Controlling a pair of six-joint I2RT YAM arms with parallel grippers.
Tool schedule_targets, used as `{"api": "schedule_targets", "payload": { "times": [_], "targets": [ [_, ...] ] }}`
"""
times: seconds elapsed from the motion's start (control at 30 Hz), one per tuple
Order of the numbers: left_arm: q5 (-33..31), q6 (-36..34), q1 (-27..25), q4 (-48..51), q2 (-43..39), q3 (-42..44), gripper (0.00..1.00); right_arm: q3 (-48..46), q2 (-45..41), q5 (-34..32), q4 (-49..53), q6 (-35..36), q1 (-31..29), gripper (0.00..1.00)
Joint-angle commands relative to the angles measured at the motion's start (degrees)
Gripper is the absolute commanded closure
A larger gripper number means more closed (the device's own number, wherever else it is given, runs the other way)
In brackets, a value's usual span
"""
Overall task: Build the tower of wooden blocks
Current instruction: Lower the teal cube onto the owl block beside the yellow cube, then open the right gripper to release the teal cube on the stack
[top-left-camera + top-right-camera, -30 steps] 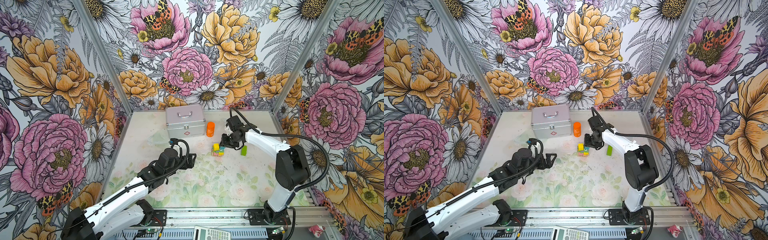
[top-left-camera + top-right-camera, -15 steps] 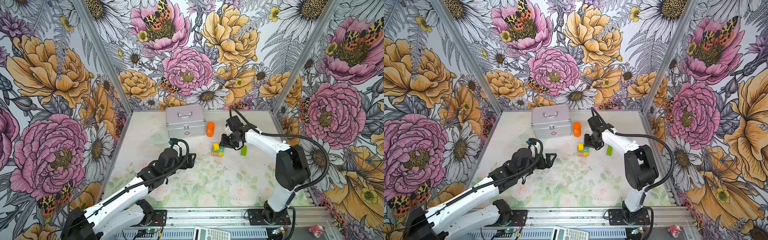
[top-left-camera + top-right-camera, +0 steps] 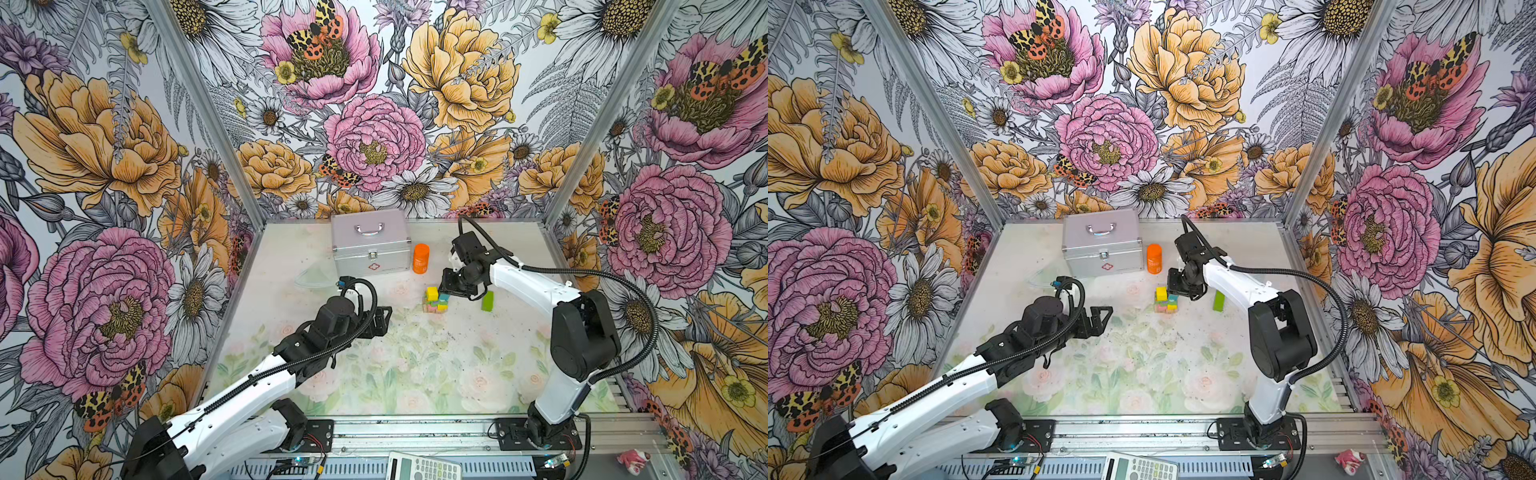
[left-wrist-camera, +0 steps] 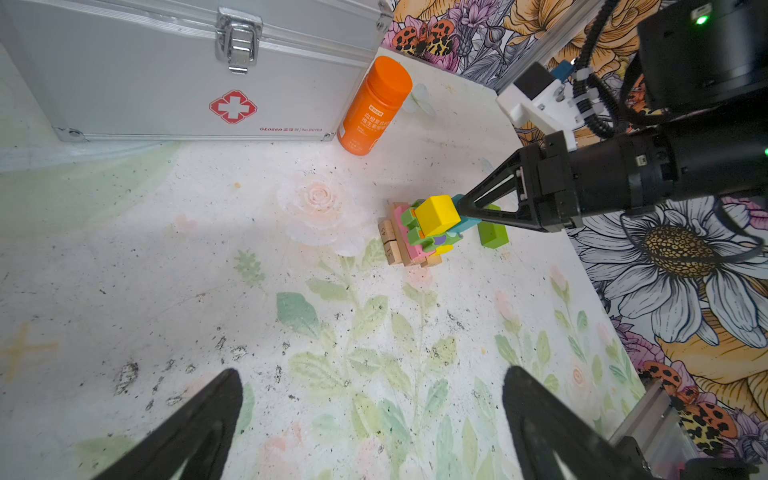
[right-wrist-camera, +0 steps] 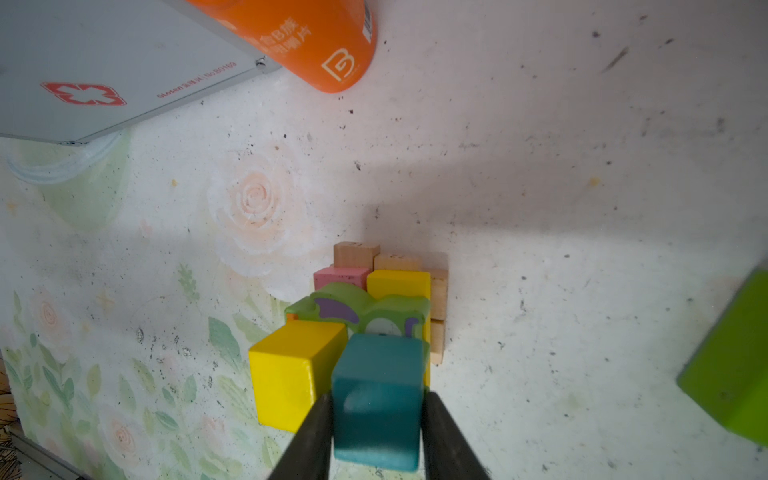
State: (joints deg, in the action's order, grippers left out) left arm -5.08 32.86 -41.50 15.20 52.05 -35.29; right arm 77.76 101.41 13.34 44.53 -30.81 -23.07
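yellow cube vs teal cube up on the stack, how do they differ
Colour: the yellow cube is bright yellow, the teal cube dark blue-green. Grip: the right gripper is shut on the teal cube; the yellow cube stands free. Both are similar-sized cubes, side by side atop the tower.

Three walls close in the workspace, all papered in one bold floral print: the far wall [image 3: 257, 124], the left wall [image 3: 104, 199] and the right wall [image 3: 685, 199]. Large pink peonies [image 3: 374, 141], amber blooms [image 3: 461, 70] and white daisies [image 3: 415, 191] sit among grey line-drawn ferns [image 3: 552, 95], with orange-and-yellow spotted moths [image 3: 318, 35] scattered over them. Bare aluminium posts [image 3: 208, 112] mark the two far corners. The floor is a pale tabletop mat [image 3: 415, 365] printed with faint pink roses and green leaves, flecked with dark specks and scuffs. An aluminium rail [image 3: 415, 432] runs along its near edge. The light is soft and even; in the right wrist view a grey shadow [image 5: 540, 199] lies across the mat.
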Motion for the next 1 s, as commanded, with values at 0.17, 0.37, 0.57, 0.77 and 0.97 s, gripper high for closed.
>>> {"api": "schedule_targets", "payload": {
  "times": [0.17, 0.37, 0.57, 0.77, 0.97],
  "targets": [
    [-0.46, 0.22, 0.15, -0.15, -1.01, 0.32, 0.01, 0.64, -1.38, -0.75, 0.8, 0.4, -0.37, 0.58],
    [-0.61, 0.34, 0.31, -0.35, -0.77, 0.42, 0.01, 0.76, -1.71, -1.21, 0.91, 0.43, -0.31, 0.56],
    [-0.54, 0.27, 0.07, -0.36, -0.31, 0.04, 0.01, 1.52, -2.35, -1.91, 1.41, 0.62, -0.31, 0.54],
    [-0.57, 0.27, 0.17, -0.37, -0.72, -0.04, 0.01, 2.04, -3.18, -2.79, 2.27, 0.93, -0.22, 0.53],
    [-0.45, 0.36, 0.02, -0.2, -1.21, -0.26, 0.01, 2.75, -4.74, -3.4, 2.84, 1.21, -0.22, 0.39]
  ]
}}
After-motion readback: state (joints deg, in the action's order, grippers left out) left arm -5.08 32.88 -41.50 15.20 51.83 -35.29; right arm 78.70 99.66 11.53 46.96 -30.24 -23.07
